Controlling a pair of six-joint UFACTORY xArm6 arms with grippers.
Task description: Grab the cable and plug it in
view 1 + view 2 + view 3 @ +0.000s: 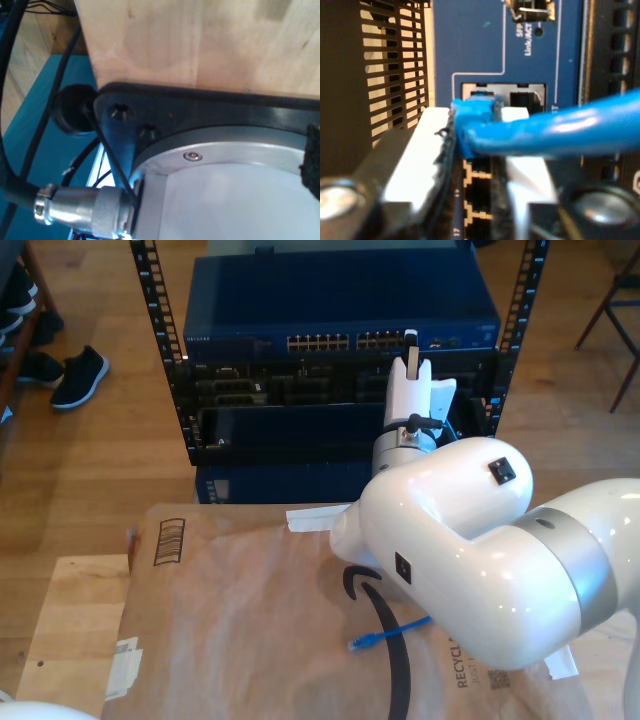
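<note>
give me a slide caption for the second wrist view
My second gripper holds the blue cable with its plug at a port of the blue network switch.

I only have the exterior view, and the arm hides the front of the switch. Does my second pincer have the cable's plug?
Observer: Yes. In the second wrist view the second pincer is shut on the blue cable, just behind its plug.
Operator: Where is the plug relative to a port?
Observer: Its tip is at the mouth of a port in the blue panel. I cannot tell whether it is seated.
Operator: What does the first wrist camera see?
Observer: A black base plate and a metal connector next to a wooden surface.
</note>
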